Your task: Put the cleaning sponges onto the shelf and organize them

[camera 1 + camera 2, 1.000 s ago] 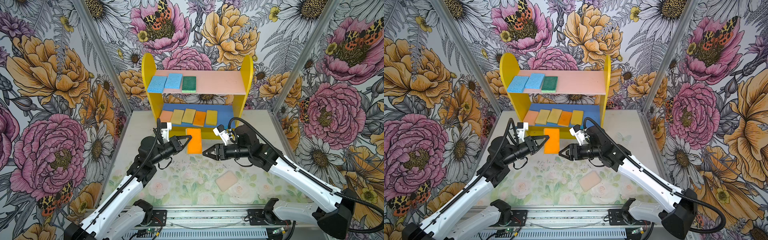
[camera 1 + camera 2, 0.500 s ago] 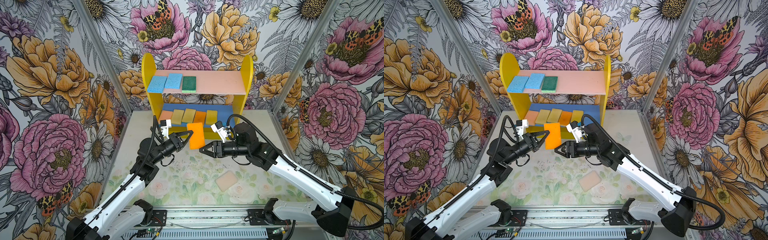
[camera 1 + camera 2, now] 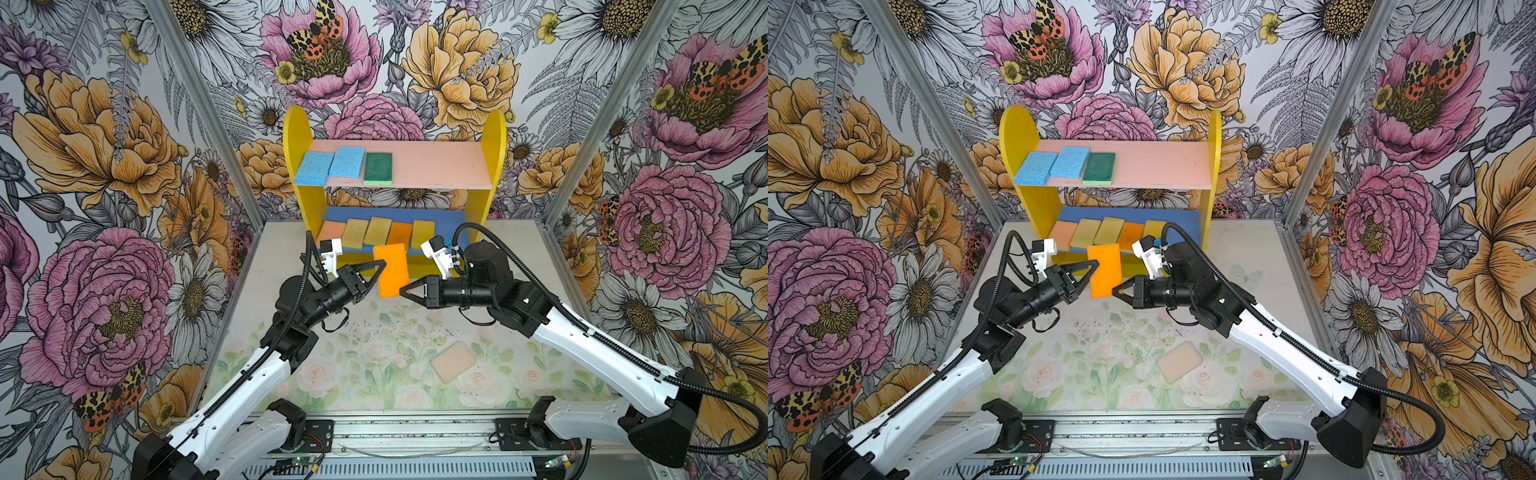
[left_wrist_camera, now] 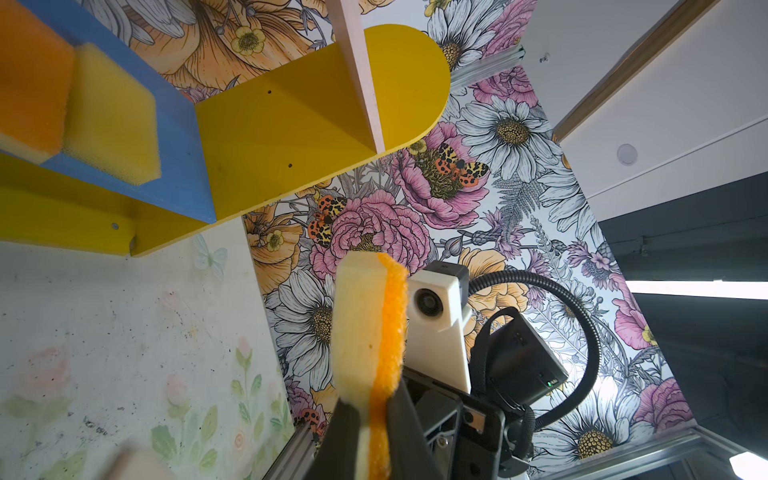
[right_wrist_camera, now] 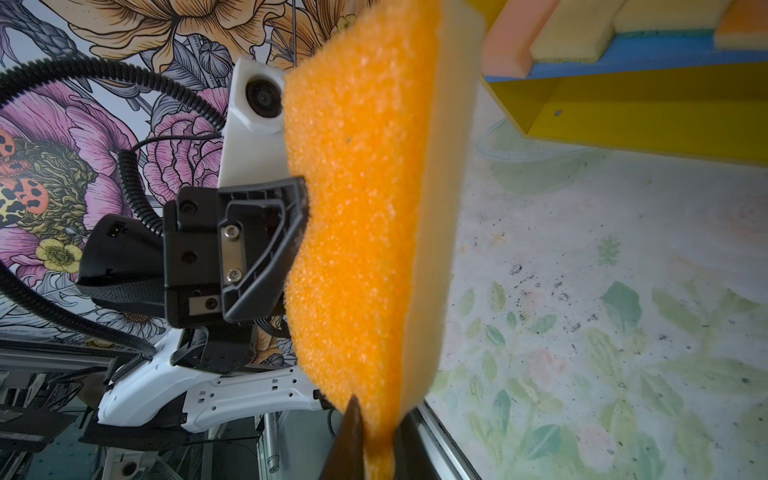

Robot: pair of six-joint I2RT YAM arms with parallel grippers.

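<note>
Raised slightly higher since a second ago, the orange sponge (image 3: 392, 270) still stands on edge in the air, just in front of the shelf (image 3: 498, 145). The right gripper (image 3: 403, 289), whose jaws stood apart then, has clenched on the sponge's lower right corner. The left gripper (image 3: 380, 268) is clamped on its upper left edge, so both pincers grasp the same piece. The right wrist view shows its orange scrub face and cream backing.

On the shelf's pink upper board (image 3: 436, 166), at the left end, lie a blue sponge (image 3: 313, 167), a second blue sponge (image 3: 347, 162) touching it, and a dark green sponge (image 3: 378, 168) just beside that. The rest of this board is bare.

The blue lower board (image 3: 451, 224) carries a row side by side, from left to right: a peach sponge (image 3: 331, 232), two yellow sponges (image 3: 355, 233), a darker orange sponge (image 3: 399, 235) and a last yellow sponge (image 3: 422, 233).

A peach-pink sponge (image 3: 453, 362) lies flat on the near right of the table (image 3: 353, 353), well apart from both arms. The tabletop has a pale rose print with dark specks. Wallpaper (image 3: 104, 145) of large flowers and butterflies closes in the left, far and right sides.
</note>
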